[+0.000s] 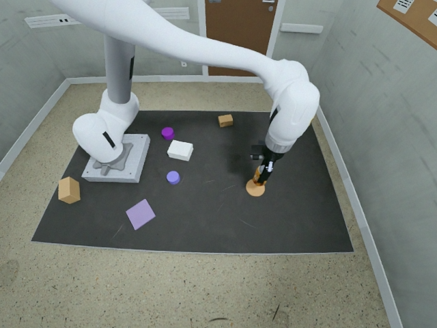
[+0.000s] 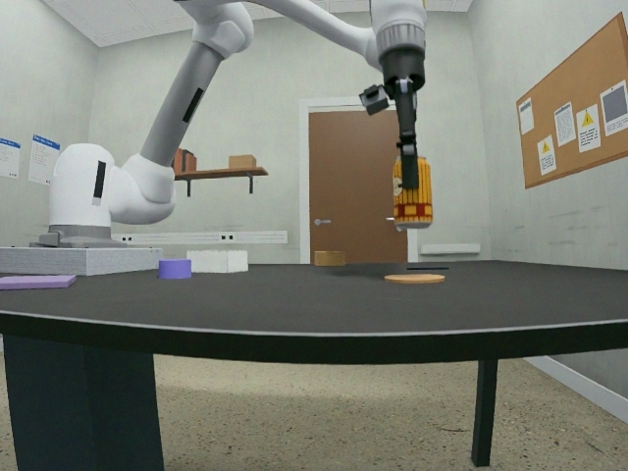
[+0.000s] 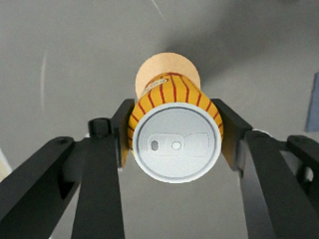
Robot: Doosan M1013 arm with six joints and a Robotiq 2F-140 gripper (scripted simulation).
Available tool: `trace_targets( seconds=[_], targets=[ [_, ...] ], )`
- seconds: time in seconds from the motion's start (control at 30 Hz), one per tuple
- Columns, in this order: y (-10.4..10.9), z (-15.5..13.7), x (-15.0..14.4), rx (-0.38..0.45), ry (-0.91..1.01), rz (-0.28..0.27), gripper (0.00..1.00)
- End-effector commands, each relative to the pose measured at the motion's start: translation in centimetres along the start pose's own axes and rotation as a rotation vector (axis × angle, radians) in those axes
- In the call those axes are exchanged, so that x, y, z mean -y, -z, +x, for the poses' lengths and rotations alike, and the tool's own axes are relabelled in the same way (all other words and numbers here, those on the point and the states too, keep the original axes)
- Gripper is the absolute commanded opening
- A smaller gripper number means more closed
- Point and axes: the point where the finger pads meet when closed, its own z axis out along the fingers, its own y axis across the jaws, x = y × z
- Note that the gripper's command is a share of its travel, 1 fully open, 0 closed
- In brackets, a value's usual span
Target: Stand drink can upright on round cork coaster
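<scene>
The drink can [image 2: 412, 191] [image 3: 177, 143] is yellow with red stripes and a silver top. My gripper [image 3: 171, 114] is shut on the drink can and holds it upright, well above the table. The round cork coaster [image 2: 414, 278] lies flat on the dark table straight below the can. In the wrist view the round cork coaster [image 3: 164, 70] shows partly from behind the can's far side. In the overhead view the can [image 1: 260, 173] hangs over the coaster [image 1: 255, 188] at the table's right part.
A lilac square coaster [image 1: 140, 214] lies at the front left. A white block [image 1: 179, 149], two purple cylinders [image 1: 173, 177] [image 1: 167, 132] and two brown boxes [image 1: 224, 120] [image 1: 68, 189] stand on the table. The arm's base [image 1: 116, 162] is at the left.
</scene>
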Motion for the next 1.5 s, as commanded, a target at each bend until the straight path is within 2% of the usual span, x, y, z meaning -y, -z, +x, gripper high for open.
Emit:
trace_targets(
  seconds=[0.0, 0.1, 0.17, 0.4, 0.77, 1.23, 1.27, 1.47],
  targets=[
    [-3.0, 0.0, 0.0, 0.001, 0.000, 0.000, 0.10],
    [-5.5, 0.0, 0.0, 0.001, 0.000, 0.000, 0.10],
    [-6.0, 0.0, 0.0, 0.001, 0.000, 0.000, 0.10],
    [-6.2, 0.0, 0.0, 0.001, 0.000, 0.000, 0.10],
    [-7.6, -0.1, 0.0, 0.001, 0.000, 0.000, 0.10],
    [-7.6, -0.1, 0.0, 0.001, 0.000, 0.000, 0.10],
    [-7.6, -0.1, 0.0, 0.001, 0.000, 0.000, 1.00],
    [-7.6, -0.1, 0.0, 0.001, 0.000, 0.000, 1.00]
  ],
)
